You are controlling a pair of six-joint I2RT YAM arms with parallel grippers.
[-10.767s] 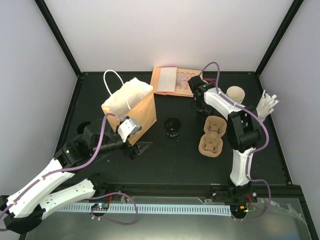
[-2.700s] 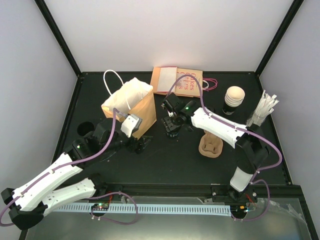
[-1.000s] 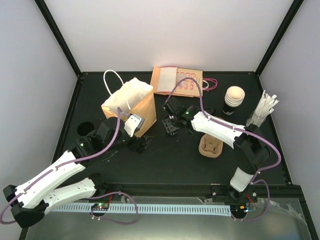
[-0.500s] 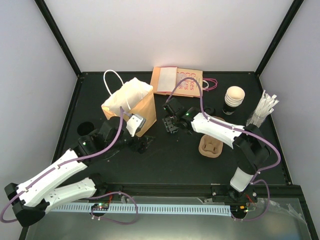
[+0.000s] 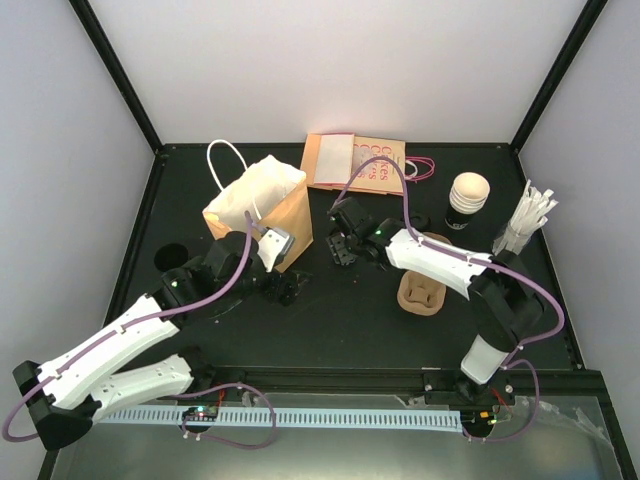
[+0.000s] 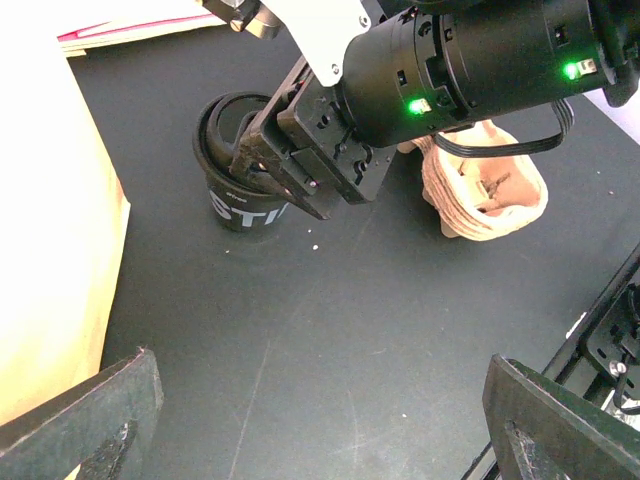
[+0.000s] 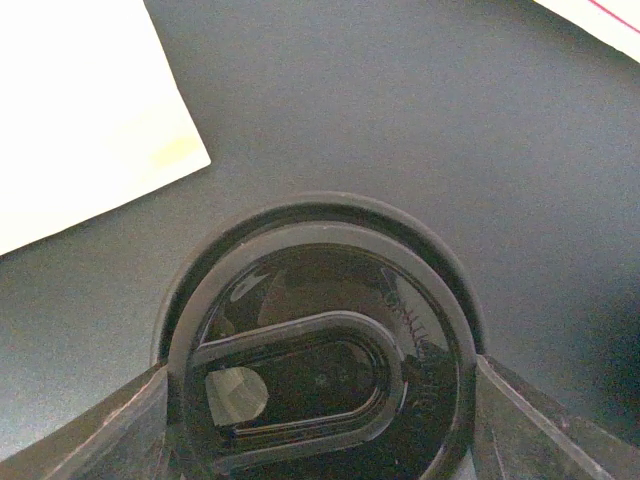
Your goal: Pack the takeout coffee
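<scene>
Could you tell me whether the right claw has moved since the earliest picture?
Yes: the right claw left the flat bag at the back and came nearer and leftward, now clasping the takeout coffee.

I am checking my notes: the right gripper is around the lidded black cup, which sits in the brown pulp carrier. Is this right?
Not quite. The black cup stands on the table, apart from the carrier, not in it; the left wrist view shows this.
</scene>
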